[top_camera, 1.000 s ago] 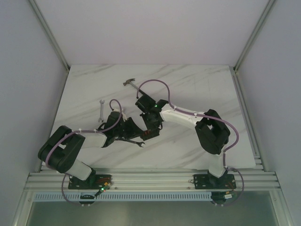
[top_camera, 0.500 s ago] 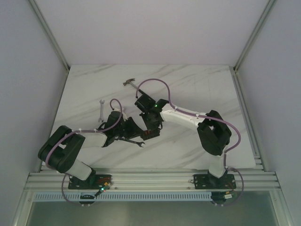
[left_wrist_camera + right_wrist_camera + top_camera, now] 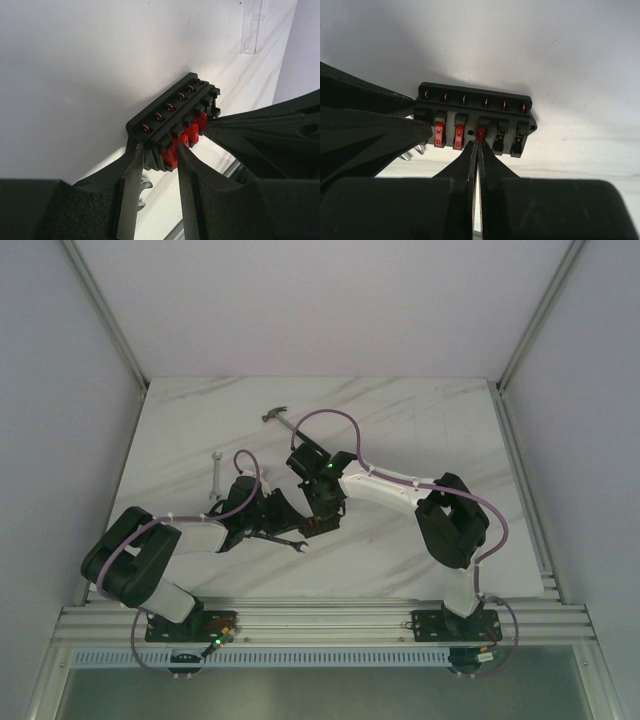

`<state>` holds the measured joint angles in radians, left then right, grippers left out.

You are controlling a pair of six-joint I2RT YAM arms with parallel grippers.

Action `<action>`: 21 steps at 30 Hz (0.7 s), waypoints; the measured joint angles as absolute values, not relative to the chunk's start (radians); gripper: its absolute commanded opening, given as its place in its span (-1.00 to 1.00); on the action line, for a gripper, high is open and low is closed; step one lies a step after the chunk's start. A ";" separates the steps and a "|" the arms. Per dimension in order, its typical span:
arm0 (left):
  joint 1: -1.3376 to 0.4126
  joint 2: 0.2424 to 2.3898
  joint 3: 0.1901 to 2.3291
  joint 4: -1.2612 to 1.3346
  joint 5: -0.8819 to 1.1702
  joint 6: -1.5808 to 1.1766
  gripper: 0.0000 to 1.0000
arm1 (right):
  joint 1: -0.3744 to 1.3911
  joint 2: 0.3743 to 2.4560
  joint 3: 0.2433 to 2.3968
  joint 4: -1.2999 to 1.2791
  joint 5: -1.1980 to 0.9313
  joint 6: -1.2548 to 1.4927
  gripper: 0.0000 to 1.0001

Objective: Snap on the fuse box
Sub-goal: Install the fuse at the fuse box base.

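The fuse box [image 3: 475, 117] is a small black box lying on the white table, also seen in the top view [image 3: 314, 525]. Three red fuses [image 3: 449, 135] sit in its left slots and the two right slots are empty. My left gripper [image 3: 159, 162] is shut on one end of the box [image 3: 175, 120]. My right gripper [image 3: 478, 146] is pinched shut on a small red fuse [image 3: 480, 133] at the third slot from the right. In the top view both grippers meet at the box, the left [image 3: 292, 525] and the right [image 3: 322, 512].
A hammer [image 3: 278, 417] lies at the back of the table and a small wrench [image 3: 214, 474] at the left. Another wrench [image 3: 292, 545] lies just below the left gripper. A clear plastic piece [image 3: 252, 25] lies farther off in the left wrist view.
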<state>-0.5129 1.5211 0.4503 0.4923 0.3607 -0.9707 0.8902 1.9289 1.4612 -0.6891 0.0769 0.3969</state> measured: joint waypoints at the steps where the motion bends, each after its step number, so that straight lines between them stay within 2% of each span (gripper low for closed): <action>1: -0.513 1.521 0.450 0.493 0.361 -0.971 -0.16 | 0.890 1.933 1.461 -0.690 0.080 0.397 -0.92; 4: -0.513 1.521 0.450 0.492 0.361 -0.971 -0.16 | 0.890 1.936 1.461 -0.690 0.083 0.400 -1.00; 21: -0.514 1.521 0.450 0.492 0.357 -0.971 -0.16 | 0.893 1.950 1.448 -0.688 0.107 0.416 -1.00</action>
<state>-0.5140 1.5211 0.4503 0.4919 0.3569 -0.9710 0.8932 1.9499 1.4483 -0.6880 0.1070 0.4156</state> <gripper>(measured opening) 0.420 0.056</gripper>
